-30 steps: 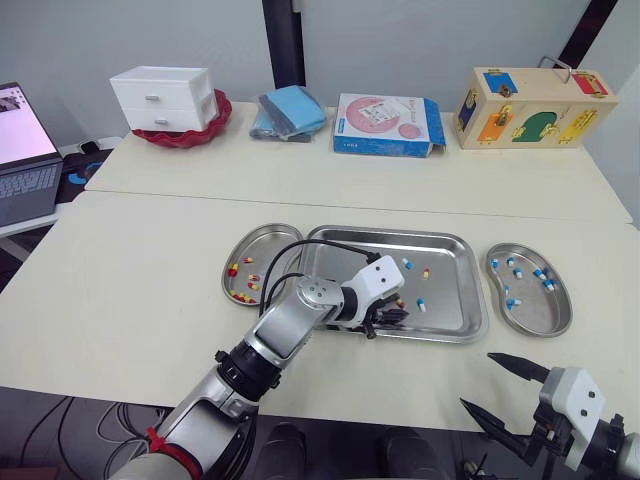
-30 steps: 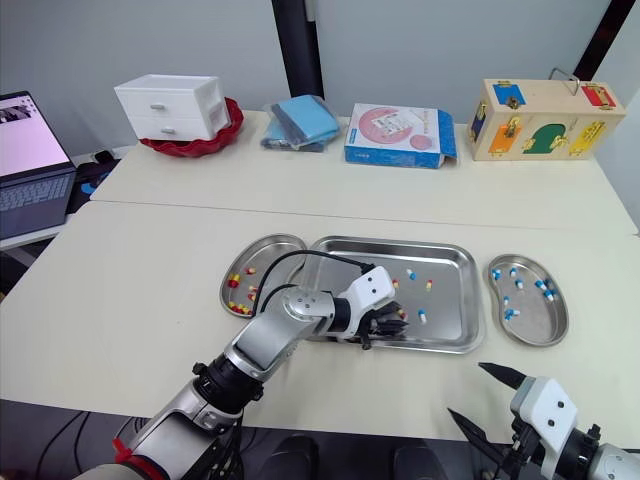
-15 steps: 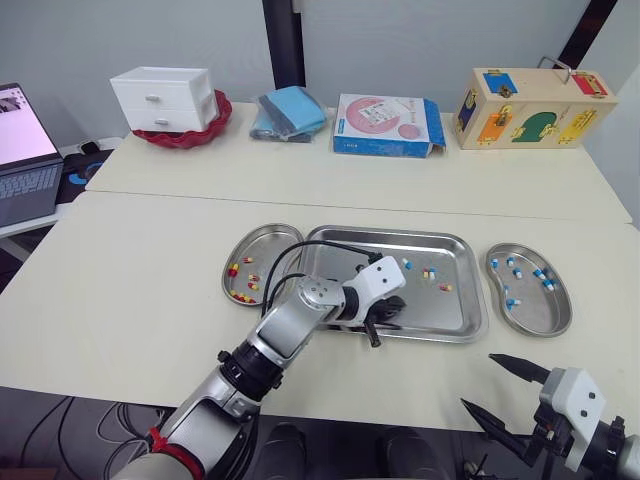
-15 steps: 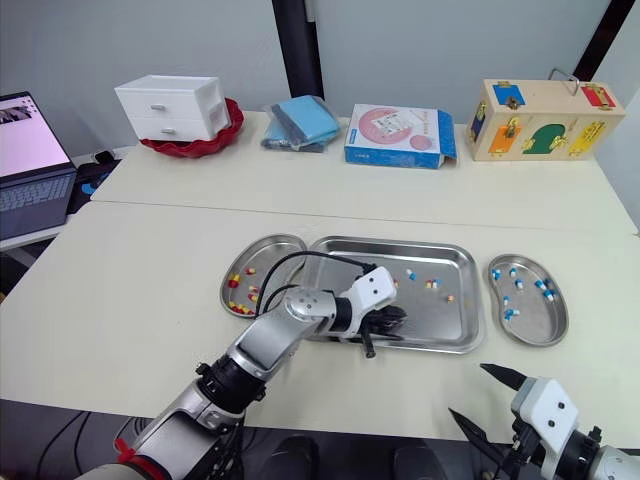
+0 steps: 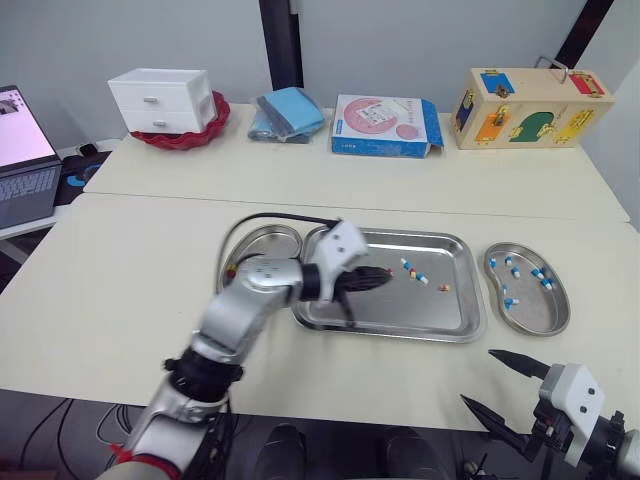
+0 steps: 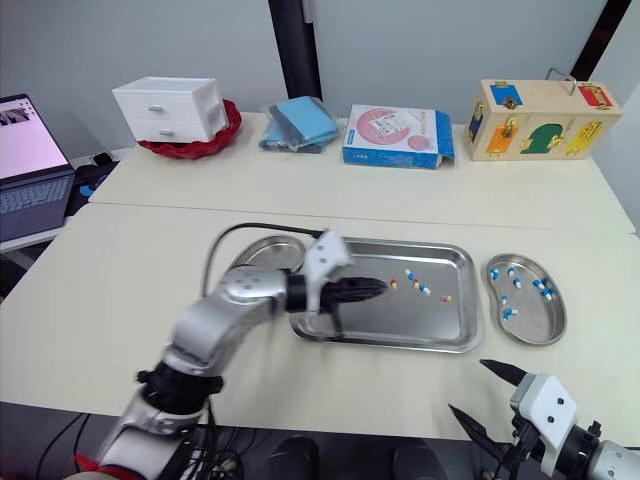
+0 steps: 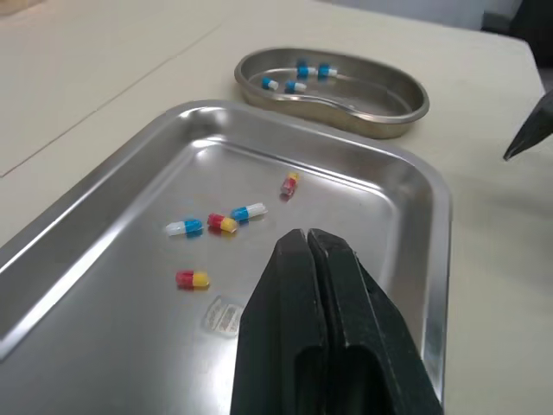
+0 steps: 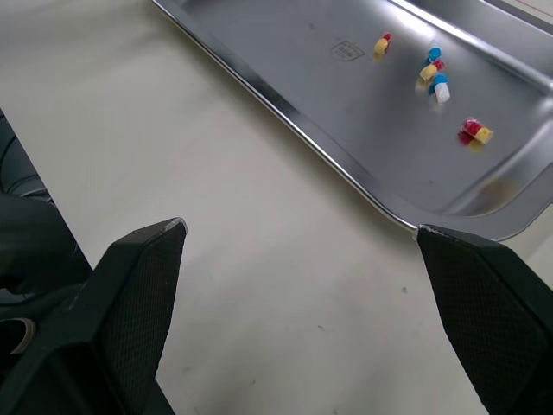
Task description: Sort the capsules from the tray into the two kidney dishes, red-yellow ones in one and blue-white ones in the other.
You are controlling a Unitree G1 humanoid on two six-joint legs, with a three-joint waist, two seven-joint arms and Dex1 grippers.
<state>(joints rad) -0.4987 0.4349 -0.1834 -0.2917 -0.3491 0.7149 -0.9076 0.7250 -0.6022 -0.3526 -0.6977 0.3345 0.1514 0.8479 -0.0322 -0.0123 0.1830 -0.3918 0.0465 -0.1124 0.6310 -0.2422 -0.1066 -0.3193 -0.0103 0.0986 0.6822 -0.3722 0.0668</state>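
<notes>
The steel tray (image 5: 450, 315) lies mid-table and holds a few capsules. A red-yellow capsule (image 7: 193, 278) lies nearest my left gripper. Farther along lie a blue-white capsule (image 7: 185, 226), a second red-yellow one (image 7: 221, 222), another blue-white one (image 7: 249, 211) and a small red-yellow one (image 7: 289, 182). My left gripper (image 5: 378, 277) hovers shut over the tray's left half, with nothing seen between its fingers. My left arm partly covers the left kidney dish (image 5: 272, 236). The right kidney dish (image 5: 527, 290) holds several blue-white capsules. My right gripper (image 5: 477, 378) hangs open over the table's near edge.
Along the far table stand a white drawer box on a red dish (image 5: 165, 100), blue cloths (image 5: 290, 112), a pink-and-blue carton (image 5: 385, 125) and a wooden latch box (image 5: 530, 108). A laptop (image 5: 20, 150) sits at the far left.
My left gripper has shut and risen from the tray. Some loose capsules have shifted in the tray.
</notes>
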